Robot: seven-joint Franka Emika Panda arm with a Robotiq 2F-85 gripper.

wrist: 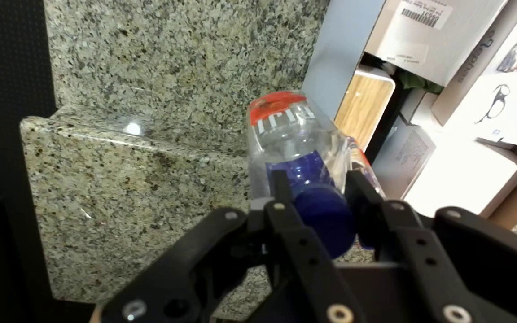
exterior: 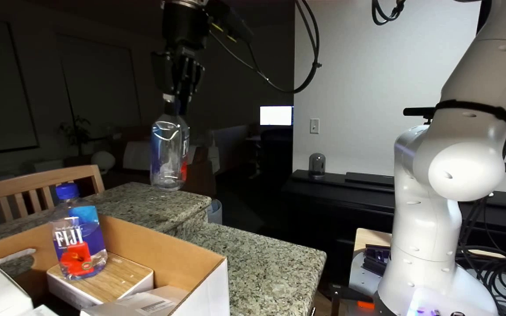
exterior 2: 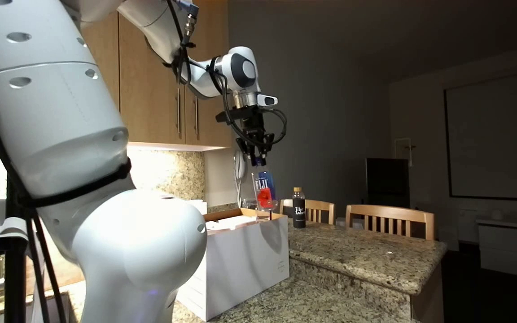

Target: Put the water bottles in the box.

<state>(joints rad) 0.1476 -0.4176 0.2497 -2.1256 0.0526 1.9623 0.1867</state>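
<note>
Holds one water bottle (exterior: 168, 153) by cap and neck, roughly upright, in the gripper (wrist: 319, 184), with fingers (wrist: 281, 186) drawn in on both sides, above the counter (wrist: 106, 197) near the box (exterior 2: 254, 255). Shows inside a second water bottle (exterior: 78, 240) on a wood-topped block (exterior: 125, 275), among white cartons (wrist: 465, 166); outside, a dark bottle (exterior 2: 299, 211) and wooden chairs (exterior 2: 388, 211).

In an exterior view, a tan-capped dark bottle (exterior 2: 299, 211) stands upright on the table (exterior 2: 366, 251), a wooden chair (exterior 2: 391, 212) at its three o'clock. In an exterior view, a glassy dome (exterior: 317, 165) sits at six o'clock from a wall switch (exterior: 315, 126).
</note>
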